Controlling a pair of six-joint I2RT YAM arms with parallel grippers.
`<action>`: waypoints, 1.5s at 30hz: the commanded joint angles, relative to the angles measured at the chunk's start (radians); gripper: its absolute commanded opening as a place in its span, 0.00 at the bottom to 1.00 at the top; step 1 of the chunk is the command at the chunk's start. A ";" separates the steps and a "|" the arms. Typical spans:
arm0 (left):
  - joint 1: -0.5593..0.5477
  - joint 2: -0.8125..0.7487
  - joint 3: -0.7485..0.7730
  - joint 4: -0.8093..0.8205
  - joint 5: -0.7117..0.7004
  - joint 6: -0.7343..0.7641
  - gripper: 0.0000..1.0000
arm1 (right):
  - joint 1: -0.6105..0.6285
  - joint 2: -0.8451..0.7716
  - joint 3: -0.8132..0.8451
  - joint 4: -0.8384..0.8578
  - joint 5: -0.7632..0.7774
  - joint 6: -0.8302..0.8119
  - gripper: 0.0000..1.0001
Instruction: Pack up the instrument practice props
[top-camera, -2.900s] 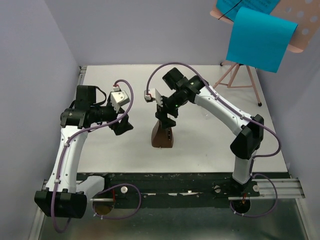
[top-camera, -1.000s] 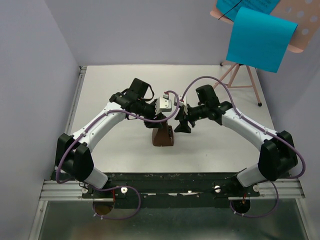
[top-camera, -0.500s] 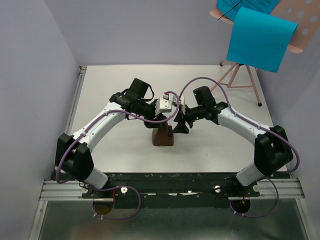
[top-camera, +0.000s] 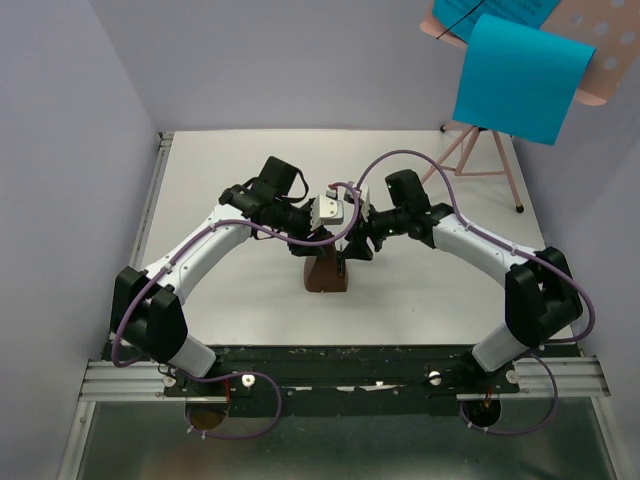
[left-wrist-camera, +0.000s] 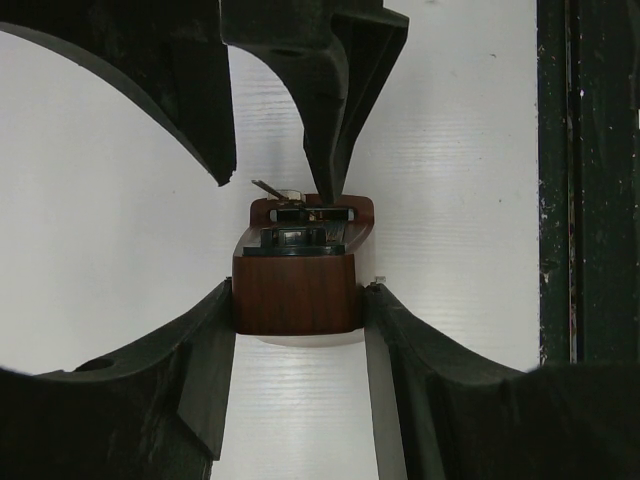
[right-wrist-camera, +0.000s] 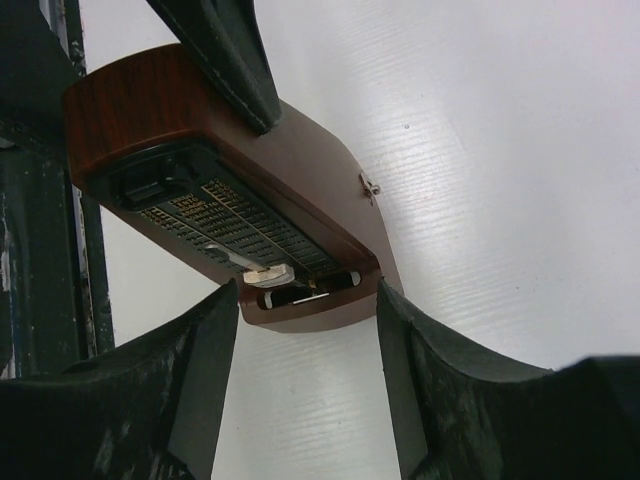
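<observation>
Metronome block (top-camera: 326, 273) on the table (top-camera: 220, 170) between left tool (left-wrist-camera: 298, 305) and right tool (right-wrist-camera: 308, 305) (music stand (top-camera: 482, 152) behind, rightward).

The top external camera sits above and behind the arm bases (top-camera: 165, 325), which lie along the bottom of its frame. It looks down and forward from a distance and covers the whole worktop (top-camera: 220, 170).

The left wrist camera looks steeply down along the left hand (left-wrist-camera: 298, 290) at very close range, with the metronome (left-wrist-camera: 297, 305) at frame centre.

The right wrist camera looks obliquely past the right hand (right-wrist-camera: 305, 295), equally close.

All three views share the metronome and the worktop around it. Each wrist view shows the opposite hand at its upper edge.
</observation>
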 joint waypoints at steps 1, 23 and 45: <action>-0.001 -0.005 -0.003 0.024 -0.016 0.015 0.00 | 0.003 0.016 0.029 0.023 -0.010 0.005 0.62; -0.002 0.004 0.014 -0.001 -0.047 0.113 0.00 | 0.019 0.025 0.058 -0.017 -0.068 -0.108 0.45; -0.001 0.001 0.017 -0.004 -0.062 0.146 0.00 | 0.025 -0.009 0.030 -0.048 -0.001 -0.122 0.40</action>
